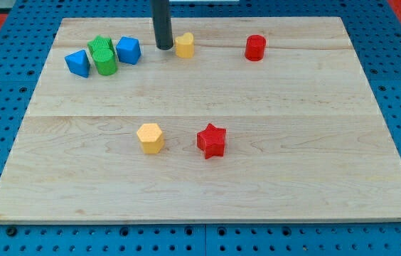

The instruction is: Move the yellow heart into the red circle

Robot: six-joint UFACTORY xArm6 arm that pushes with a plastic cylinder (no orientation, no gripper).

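The yellow heart lies near the view's top, a little left of centre, on the wooden board. The red circle, a short red cylinder, stands about a hundred pixels to the heart's right, at the same height in the view. My tip is the lower end of the dark rod that comes down from the view's top. It sits just left of the yellow heart, very close to it or touching it.
A cluster at the view's top left holds a blue block, two green blocks and a blue block. A yellow hexagon and a red star lie mid-board.
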